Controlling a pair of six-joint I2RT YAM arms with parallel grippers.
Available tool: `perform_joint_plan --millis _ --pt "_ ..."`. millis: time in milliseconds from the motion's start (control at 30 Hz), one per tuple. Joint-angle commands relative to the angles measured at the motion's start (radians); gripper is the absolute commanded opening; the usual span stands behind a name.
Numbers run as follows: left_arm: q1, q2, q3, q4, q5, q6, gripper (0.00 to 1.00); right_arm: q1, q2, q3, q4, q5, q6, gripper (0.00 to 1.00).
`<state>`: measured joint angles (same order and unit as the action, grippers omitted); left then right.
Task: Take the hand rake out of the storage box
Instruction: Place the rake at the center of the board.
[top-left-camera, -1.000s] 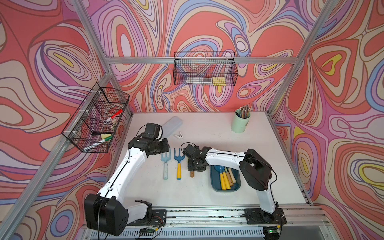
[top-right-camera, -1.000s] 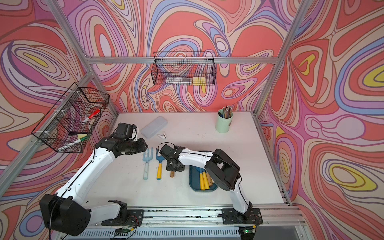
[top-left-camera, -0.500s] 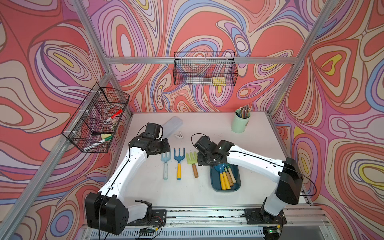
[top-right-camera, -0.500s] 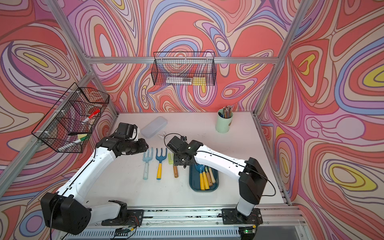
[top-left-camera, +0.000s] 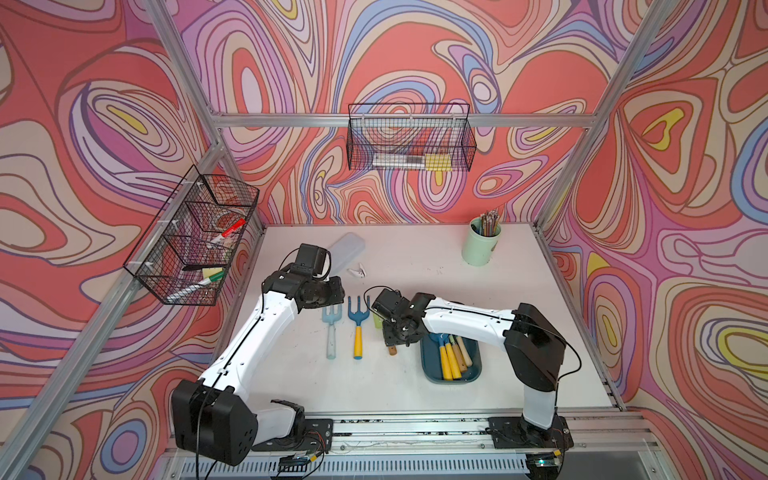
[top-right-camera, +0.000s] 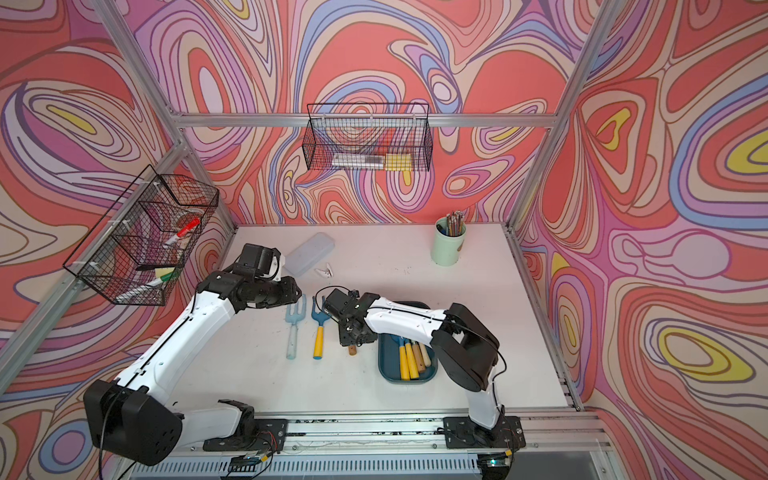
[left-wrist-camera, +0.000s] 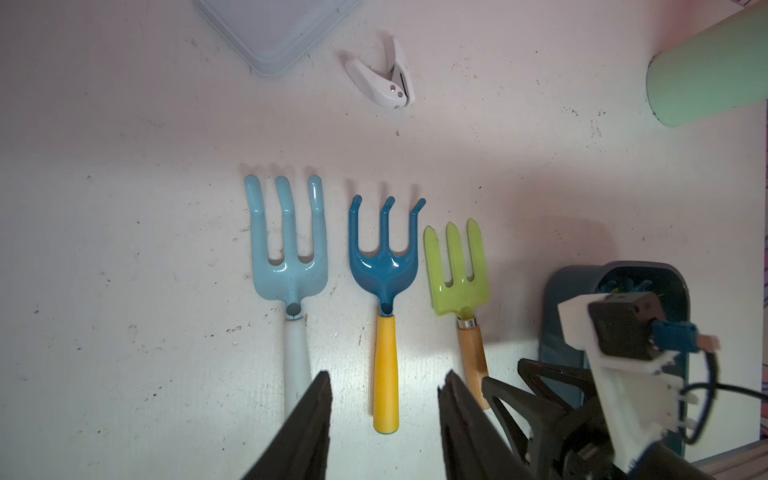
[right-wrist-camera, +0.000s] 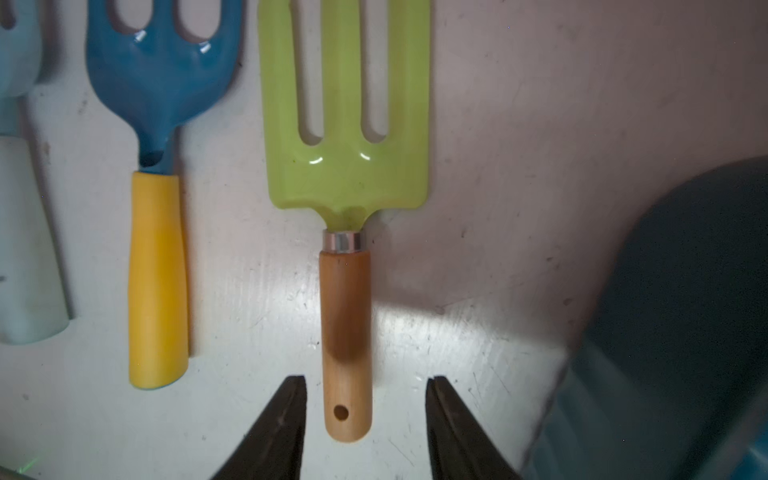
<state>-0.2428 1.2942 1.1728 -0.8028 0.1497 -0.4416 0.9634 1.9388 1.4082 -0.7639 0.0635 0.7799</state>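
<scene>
The dark teal storage box sits at the front right of the table and holds several tools with yellow and wooden handles. Left of it, outside the box, three hand rakes lie side by side on the table: a lime-green one with a wooden handle, a dark blue one with a yellow handle, and a light blue one. My right gripper stands open, its fingers astride the wooden handle's end without touching it. My left gripper hovers open above the yellow handle's end.
A mint-green cup of pencils stands at the back right. A pale lidded case and a small white clip lie behind the left gripper. Wire baskets hang on the back wall and the left wall.
The right arm swung out to the right, leaving the green rake on the table, then came back with its gripper over that rake's handle. The left arm stayed put.
</scene>
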Motion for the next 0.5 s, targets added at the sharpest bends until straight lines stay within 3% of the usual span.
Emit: perform_joint_plan --millis 0,233,467 --pt "-0.001 -0.009 0.024 -0.041 -0.018 0.02 0.47 -0.001 0.022 0.023 0.046 -0.015 0.034 0.48" --pt "-0.001 -0.003 0.014 -0.025 -0.003 0.015 0.47 0.0 0.049 -0.007 0.085 -0.008 0.084 0.42" --pt "-0.001 -0.007 0.013 -0.022 -0.004 0.012 0.47 -0.001 0.08 -0.032 0.133 -0.038 0.156 0.28"
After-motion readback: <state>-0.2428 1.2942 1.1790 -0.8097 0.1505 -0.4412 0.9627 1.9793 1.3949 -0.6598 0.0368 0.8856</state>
